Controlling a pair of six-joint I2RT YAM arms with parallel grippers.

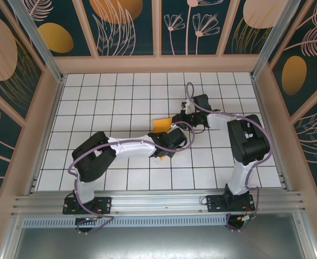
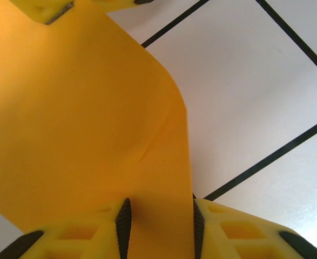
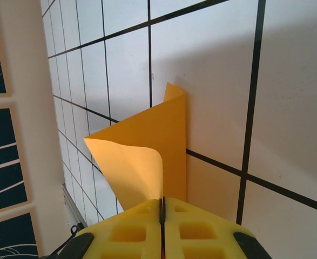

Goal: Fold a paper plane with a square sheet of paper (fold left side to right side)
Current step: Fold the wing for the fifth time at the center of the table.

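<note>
Paper (image 1: 162, 125): orange-yellow sheet at mid-surface, slightly far of centre, between the two arm ends; near part hidden under the left wrist in the top view.
Paper shape: not lying flat. From the right wrist, one part rising to a point against the tiles and a flap curling over to its left. From the left wrist, a broad orange sweep with a rounded bend and a faint crease running across it.
Left claw (image 2: 158, 226): jaws apart with a narrow gap, paper filling that gap between the dark pads (image 2: 123, 221); impossible to tell whether pressing on the sheet or merely straddling it.
Right claw (image 3: 162, 213): closed tight, yellow fingers meeting in a thin seam, gripping the paper where the curled flap runs into that seam.
Left arm (image 1: 131, 145): stretched from its near-left base rightward to the centre, ending over the sheet's near side.
Right arm (image 1: 244, 140): rising from its near-right base, bent at the elbow, reaching left to the sheet's right side.
Surface (image 1: 109, 102): white tiles with black grid lines, bare around the sheet.
Walls (image 1: 126, 21): dark panels with orange ovals and pale leaf drawings on the left, far and right sides.
</note>
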